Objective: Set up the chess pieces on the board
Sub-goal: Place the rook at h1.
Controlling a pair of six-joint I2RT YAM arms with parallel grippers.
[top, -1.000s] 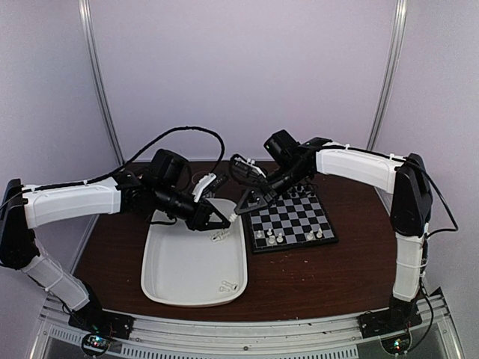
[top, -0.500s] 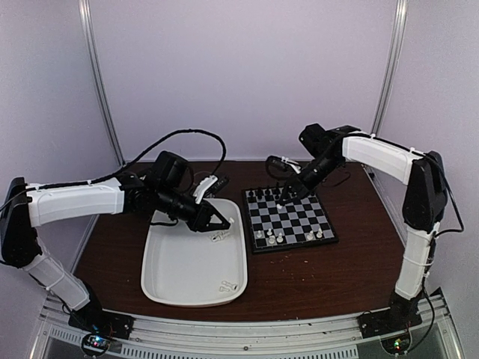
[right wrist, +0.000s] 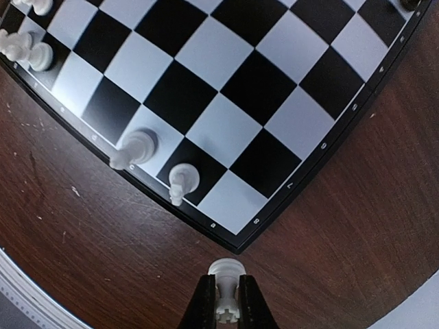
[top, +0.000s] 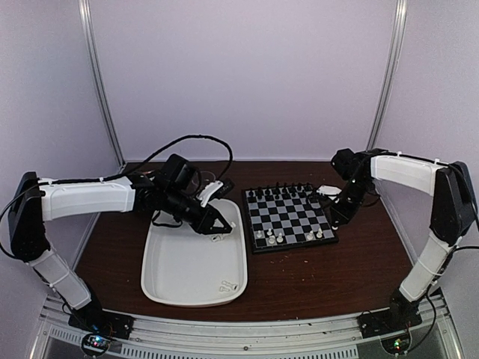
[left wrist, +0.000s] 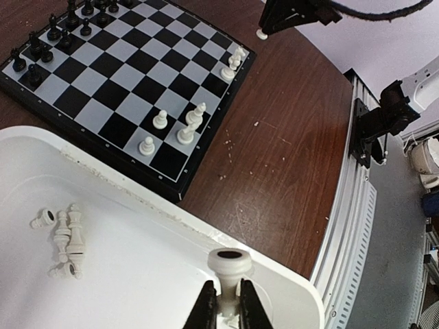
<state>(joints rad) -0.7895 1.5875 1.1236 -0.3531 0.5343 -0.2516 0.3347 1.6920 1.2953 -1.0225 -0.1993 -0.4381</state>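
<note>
The board [top: 290,218] lies right of a white tray [top: 179,277]. Black chessmen [top: 281,193] fill its far rows, and a few white chess pieces [top: 269,238] stand on its near rows. My left gripper [top: 223,224] hovers over the tray's far right part. In the left wrist view it [left wrist: 224,305] is shut on a white piece [left wrist: 230,265], base outward. My right gripper [top: 336,217] hangs beside the board's right edge. It [right wrist: 226,303] is shut on a white rook [right wrist: 226,274] above the bare table, just off the board's corner [right wrist: 236,241].
Loose white pieces lie in the tray [left wrist: 137,288]: several in a cluster [left wrist: 66,236], and a few near the tray's front right corner [top: 227,285]. Two white pieces [right wrist: 137,147] stand on the board's edge row near the right gripper. A metal rail [top: 247,336] runs along the table's near edge.
My right arm has swung from the tray's right edge, close to the left gripper, across the board to its right side, with the rook in its jaws. The left gripper has barely shifted.
</note>
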